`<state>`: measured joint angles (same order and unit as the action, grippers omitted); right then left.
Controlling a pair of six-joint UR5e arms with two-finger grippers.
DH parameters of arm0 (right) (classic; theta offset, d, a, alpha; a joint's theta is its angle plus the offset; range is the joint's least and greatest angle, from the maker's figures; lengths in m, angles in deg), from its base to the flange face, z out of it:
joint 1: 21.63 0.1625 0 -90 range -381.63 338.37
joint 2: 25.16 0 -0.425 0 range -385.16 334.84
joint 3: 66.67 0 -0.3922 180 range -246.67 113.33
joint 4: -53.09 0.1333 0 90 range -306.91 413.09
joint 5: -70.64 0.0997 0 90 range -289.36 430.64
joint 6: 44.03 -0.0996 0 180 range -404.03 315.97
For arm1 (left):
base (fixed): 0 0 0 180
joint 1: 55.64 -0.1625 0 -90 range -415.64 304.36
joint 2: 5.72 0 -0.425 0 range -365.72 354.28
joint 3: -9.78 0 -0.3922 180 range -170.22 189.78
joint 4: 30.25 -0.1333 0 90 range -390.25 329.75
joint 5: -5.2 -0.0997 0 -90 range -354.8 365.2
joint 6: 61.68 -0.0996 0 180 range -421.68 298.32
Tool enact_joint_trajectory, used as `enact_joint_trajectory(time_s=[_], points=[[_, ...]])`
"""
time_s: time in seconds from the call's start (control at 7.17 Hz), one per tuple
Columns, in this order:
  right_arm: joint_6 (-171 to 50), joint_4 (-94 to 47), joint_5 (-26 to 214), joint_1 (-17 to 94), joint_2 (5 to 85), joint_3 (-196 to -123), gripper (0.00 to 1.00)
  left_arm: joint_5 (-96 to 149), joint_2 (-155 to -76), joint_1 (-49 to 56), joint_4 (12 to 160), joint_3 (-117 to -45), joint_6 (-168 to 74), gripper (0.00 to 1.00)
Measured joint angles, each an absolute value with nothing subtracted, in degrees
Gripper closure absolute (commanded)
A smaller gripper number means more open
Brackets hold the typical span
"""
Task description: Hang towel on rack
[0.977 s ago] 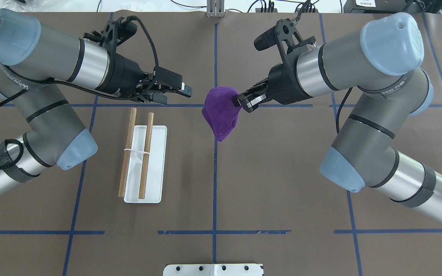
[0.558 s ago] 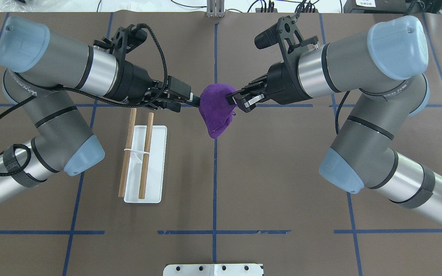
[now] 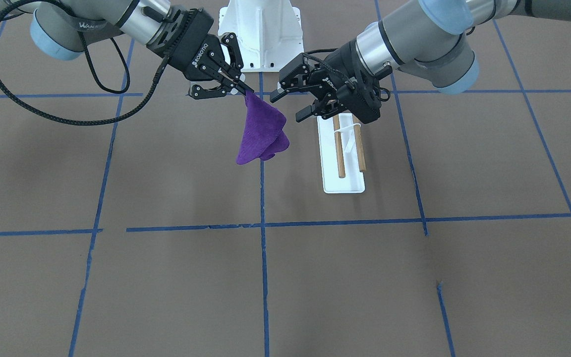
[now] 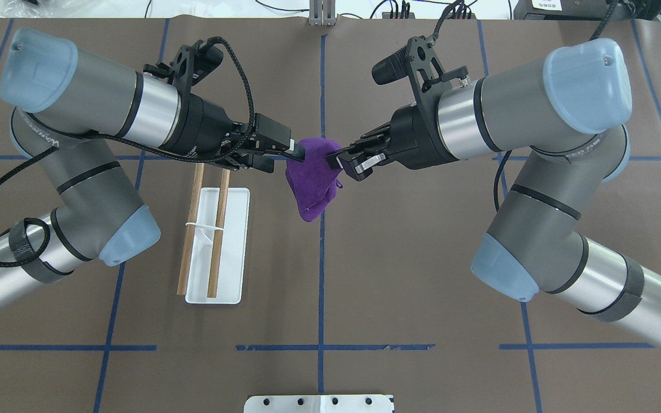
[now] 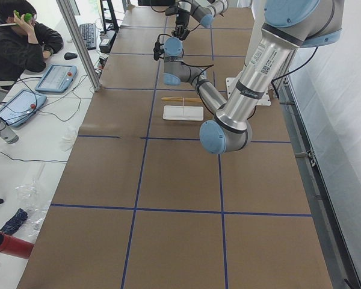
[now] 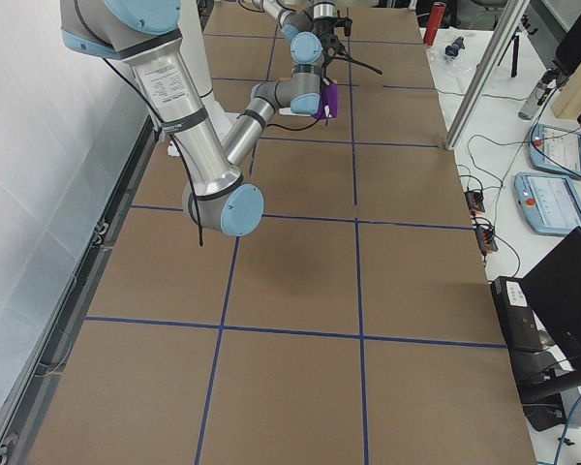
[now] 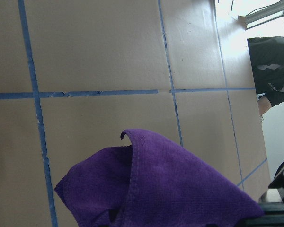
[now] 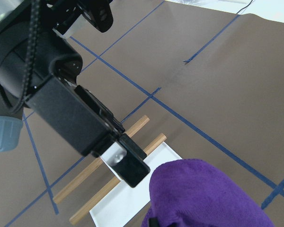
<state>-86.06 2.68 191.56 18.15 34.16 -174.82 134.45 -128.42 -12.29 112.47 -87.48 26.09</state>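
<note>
Above the tabletop (image 4: 422, 258), viewed overhead, our right pincer (image 4: 343, 163) clenches the towel (image 4: 309, 186); our spread left pincer (image 4: 287, 159) sits at its 9 o'clock, nearer the rack (image 4: 233, 229) at 8.

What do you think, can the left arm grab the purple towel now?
Probably yes. The left gripper is open right beside the towel, which hangs from the right gripper, with nothing between them.

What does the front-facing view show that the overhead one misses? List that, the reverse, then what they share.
Front-facing only: the left gripper with its jaws spread open beside the towel, which hangs in a pointed drape clear of the table. Overhead only: cables beyond the table's far edge. Both: the right gripper pinching the towel's top, and the rack standing bare.
</note>
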Motion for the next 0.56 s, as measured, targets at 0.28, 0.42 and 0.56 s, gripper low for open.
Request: enact_joint_trajectory(time_s=[0.28, 0.42, 0.56], points=[[-85.58, -0.94, 191.59, 18.5, 33.98, -175.97, 1.0, 134.37, -128.43, -9.46, 106.33, -86.91, 29.96, 0.01], [-85.38, -2.3, 191.34, 18.57, 33.86, -176.4, 1.0, 134.32, -129.02, -8.77, 100.41, -86.85, 30.34, 0.01], [-85.3, -2.84, 190.37, 18.28, 33.53, -176.58, 1.0, 134.33, -129.79, -8.51, 96.03, -86.83, 30.72, 0.02]])
